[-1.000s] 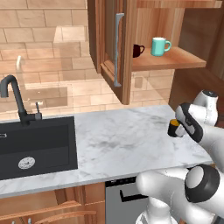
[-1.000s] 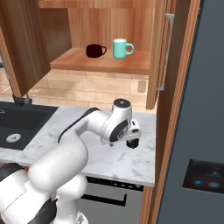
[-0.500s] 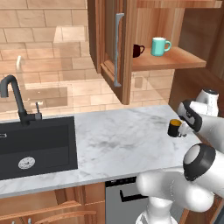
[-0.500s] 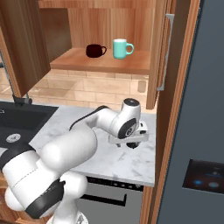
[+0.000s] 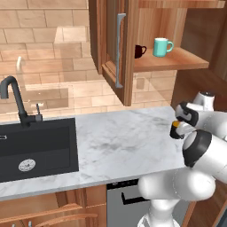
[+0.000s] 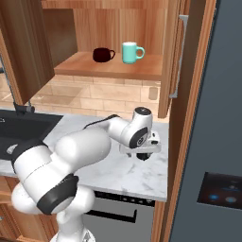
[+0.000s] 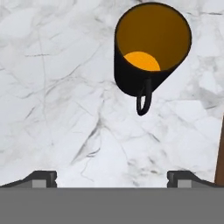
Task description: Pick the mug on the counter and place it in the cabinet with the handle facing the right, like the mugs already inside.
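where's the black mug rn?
The mug stands upright on the marble counter near its right end, under the open cabinet. In the hand view it sits ahead of the open gripper, handle toward the camera, not held.

Even soft rendered light, sharp focus, faint shadows, no glare, slightly grainy textures

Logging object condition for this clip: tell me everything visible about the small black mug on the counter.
The mug is a small black cylinder with a yellow-orange inside and a thin dark loop handle. It looks empty and stands upright on the white-grey marble counter near its right end, below the open cabinet. The open claw hovers above without touching it.
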Controlling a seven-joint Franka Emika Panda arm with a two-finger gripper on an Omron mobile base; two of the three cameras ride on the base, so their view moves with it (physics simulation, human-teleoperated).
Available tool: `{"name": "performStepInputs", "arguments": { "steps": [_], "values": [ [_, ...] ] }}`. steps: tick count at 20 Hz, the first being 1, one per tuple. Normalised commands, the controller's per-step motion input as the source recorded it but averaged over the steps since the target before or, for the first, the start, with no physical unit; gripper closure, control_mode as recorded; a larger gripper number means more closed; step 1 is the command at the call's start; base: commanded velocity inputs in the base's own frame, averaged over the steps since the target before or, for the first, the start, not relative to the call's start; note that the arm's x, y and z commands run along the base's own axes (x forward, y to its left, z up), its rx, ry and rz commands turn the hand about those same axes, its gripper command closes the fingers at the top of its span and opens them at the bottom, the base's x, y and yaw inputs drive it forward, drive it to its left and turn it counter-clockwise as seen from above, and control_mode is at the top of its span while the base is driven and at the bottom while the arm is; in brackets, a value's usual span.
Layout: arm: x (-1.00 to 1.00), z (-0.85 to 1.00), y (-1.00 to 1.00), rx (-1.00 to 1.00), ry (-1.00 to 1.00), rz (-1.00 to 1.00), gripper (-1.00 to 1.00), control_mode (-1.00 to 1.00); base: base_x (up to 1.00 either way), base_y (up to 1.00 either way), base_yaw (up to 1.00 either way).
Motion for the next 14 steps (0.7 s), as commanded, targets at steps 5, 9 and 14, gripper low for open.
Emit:
{"name": "performStepInputs", "arguments": {
  "steps": [5, 9, 14],
  "values": [
    [0.18, -0.25, -0.04, 0.01, -0.06, -0.01, -1.0, -1.0, 0.0, 0.0, 0.0],
    [0.13, -0.26, -0.08, 0.01, -0.06, -0.01, -1.0, -1.0, 0.0, 0.0, 0.0],
    [0.14, -0.23, -0.12, 0.01, -0.06, -0.01, -1.0, -1.0, 0.0, 0.0, 0.0]
  ]
}}
